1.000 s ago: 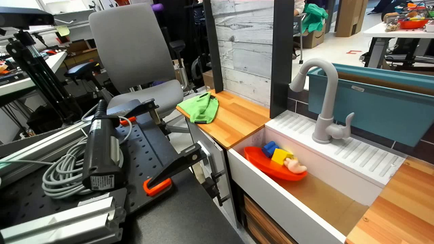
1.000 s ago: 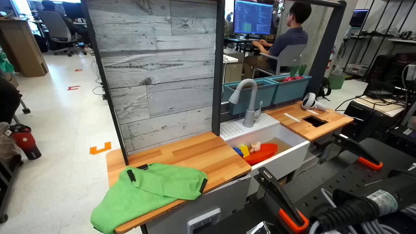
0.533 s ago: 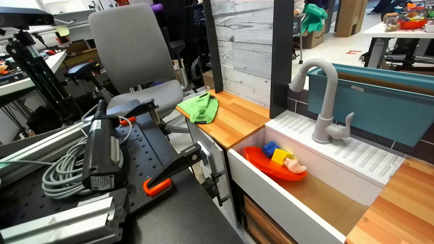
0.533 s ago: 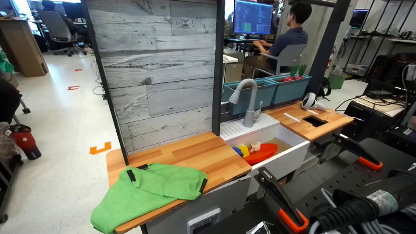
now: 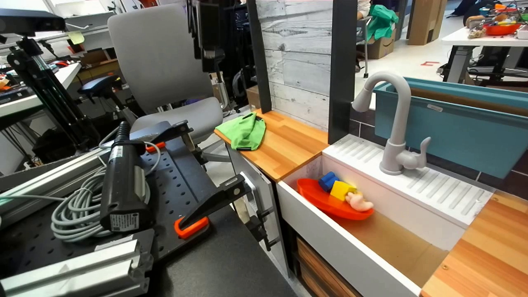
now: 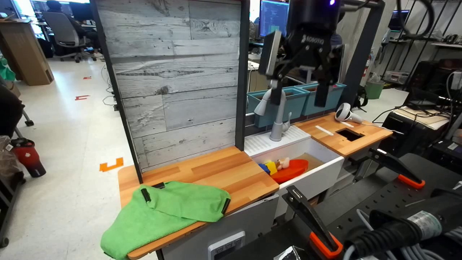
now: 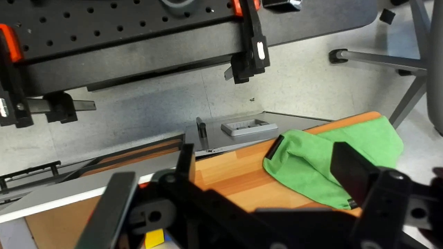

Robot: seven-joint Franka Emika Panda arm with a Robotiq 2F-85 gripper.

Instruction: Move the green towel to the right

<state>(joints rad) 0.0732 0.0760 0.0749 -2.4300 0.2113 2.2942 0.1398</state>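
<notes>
We find the green towel (image 6: 169, 206) lying loosely folded on the wooden tabletop (image 6: 220, 166), at the end farther from the white sink (image 5: 342, 251), with part of it hanging past the corner; dark strips (image 6: 226, 206) mark its border. Our claw (image 6: 299, 96) hangs in the air, well apart from the towel, its two fingers spread wide; in the wrist view one finger (image 7: 349, 169) hides part of the towel from us. In both exterior views we see a panel of pale boards (image 6: 173, 79) rising between dark posts (image 6: 242, 76). In the sink we make out a red boat-shaped dish (image 5: 313, 198), with a blue piece (image 5: 328, 181), a yellow block (image 5: 342, 190) and a pale pink piece (image 5: 358, 201) in or against it. Past those stand a grey faucet (image 5: 400, 119) and a teal planter (image 5: 453, 128). Across a strip of floor (image 7: 142, 107) we have a black perforated board (image 5: 177, 185) with orange-ended clamps (image 6: 311, 221) at its edge, a dark tool (image 5: 123, 194) and coiled grey cable (image 5: 78, 214); a grey chair (image 5: 161, 53) stands near the towel's end.
</notes>
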